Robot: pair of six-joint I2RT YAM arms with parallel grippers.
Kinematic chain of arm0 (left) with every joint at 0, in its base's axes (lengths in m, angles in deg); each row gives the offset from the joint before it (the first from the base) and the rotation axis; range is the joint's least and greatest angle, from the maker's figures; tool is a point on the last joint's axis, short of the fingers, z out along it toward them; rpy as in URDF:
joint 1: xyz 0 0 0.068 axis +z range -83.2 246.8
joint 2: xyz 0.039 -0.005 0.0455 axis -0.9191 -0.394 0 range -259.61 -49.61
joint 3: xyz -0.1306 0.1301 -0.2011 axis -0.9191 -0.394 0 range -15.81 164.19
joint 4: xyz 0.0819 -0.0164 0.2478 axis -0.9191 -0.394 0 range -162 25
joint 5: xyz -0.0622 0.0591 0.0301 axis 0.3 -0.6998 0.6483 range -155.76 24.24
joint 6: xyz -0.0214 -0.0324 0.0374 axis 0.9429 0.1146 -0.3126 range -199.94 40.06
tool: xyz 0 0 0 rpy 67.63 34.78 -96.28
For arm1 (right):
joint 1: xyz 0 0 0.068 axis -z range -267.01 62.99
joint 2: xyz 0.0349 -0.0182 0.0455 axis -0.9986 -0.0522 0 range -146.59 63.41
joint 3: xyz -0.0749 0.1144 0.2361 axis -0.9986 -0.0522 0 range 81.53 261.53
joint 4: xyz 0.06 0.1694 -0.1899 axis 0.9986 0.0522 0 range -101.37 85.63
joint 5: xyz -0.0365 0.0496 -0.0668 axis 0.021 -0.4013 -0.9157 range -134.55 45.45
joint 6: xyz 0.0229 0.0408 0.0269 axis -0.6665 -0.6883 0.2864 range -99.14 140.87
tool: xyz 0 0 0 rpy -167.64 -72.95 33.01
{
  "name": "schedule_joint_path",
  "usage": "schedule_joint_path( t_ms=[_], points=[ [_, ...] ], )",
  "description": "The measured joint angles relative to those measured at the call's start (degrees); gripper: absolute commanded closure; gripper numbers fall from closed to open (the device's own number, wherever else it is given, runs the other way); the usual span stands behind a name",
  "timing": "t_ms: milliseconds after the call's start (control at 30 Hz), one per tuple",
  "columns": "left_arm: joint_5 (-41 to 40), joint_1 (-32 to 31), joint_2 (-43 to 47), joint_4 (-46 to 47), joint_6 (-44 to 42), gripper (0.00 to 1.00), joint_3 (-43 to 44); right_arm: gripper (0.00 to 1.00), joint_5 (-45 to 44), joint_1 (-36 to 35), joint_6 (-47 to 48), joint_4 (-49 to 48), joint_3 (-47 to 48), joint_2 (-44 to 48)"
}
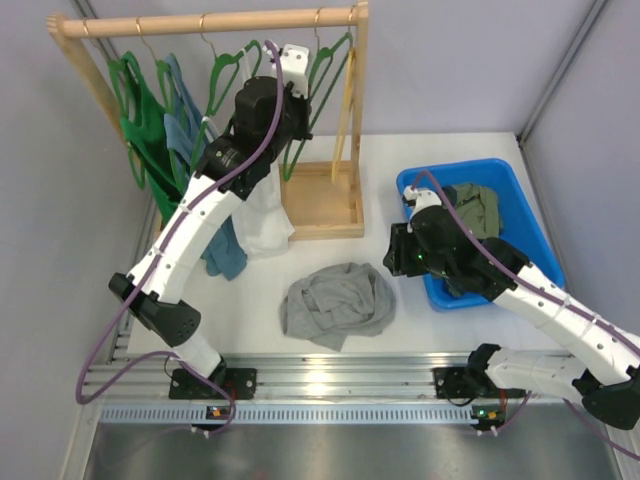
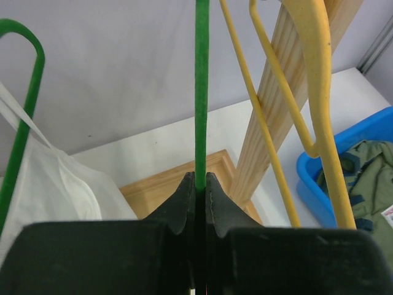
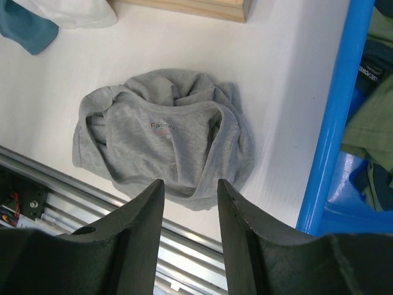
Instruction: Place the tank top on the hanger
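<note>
The left gripper [image 2: 200, 184] pinches the hanger [image 2: 201, 92] in closed jaws beside the yellow hanger [image 2: 325, 123]: it could slip or snag leaving the rack [image 1: 200, 22]. The tank top [image 3: 166, 135] lies crumpled by the near edge of the surface [image 1: 440, 150], below the right gripper [image 3: 189, 203], jaws open, which may grab bunched layers.

Pale grey wall panels [image 1: 450, 70] close the space in at the back and on both sides, with a slim metal strut [image 1: 563, 65] at the right rear corner. A white worktop [image 1: 440, 150] fills the middle, evenly lit, with soft shadows. At its back left a light wooden clothes rack [image 1: 200, 22] stands on a flat wooden base [image 1: 322, 200]. A ribbed aluminium rail [image 1: 330, 372] runs along the near edge, and a dull metal sheet [image 1: 330, 450] lies below it.
</note>
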Motion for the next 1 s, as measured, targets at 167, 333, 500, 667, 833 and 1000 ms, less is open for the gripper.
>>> schedule_joint_path(
  t_ms=[167,333,500,667,833,1000],
  points=[
    [-1.0,0.0,0.0,0.0,-1.2,1.00,0.2,0.61,0.0,0.0,0.1,0.0,0.0,0.0],
    [-3.0,0.0,0.0,0.6,-1.4,1.00,0.2,0.61,0.0,0.0,0.5,0.0,0.0,0.0],
    [-4.3,0.0,0.6,1.7,-1.6,1.00,0.2,0.61,0.0,0.0,0.6,0.0,0.0,0.0],
    [-4.4,0.0,3.4,2.8,-1.6,1.00,-1.6,0.61,0.0,0.0,1.0,-0.1,0.0,0.0],
    [-4.5,0.0,7.0,3.7,-1.6,1.00,-4.6,0.61,0.0,0.0,1.0,-0.1,0.0,0.0],
    [-4.4,0.0,10.2,3.8,-1.3,1.00,-8.0,0.61,0.0,0.0,1.0,-0.1,0.0,0.0]
  ],
)
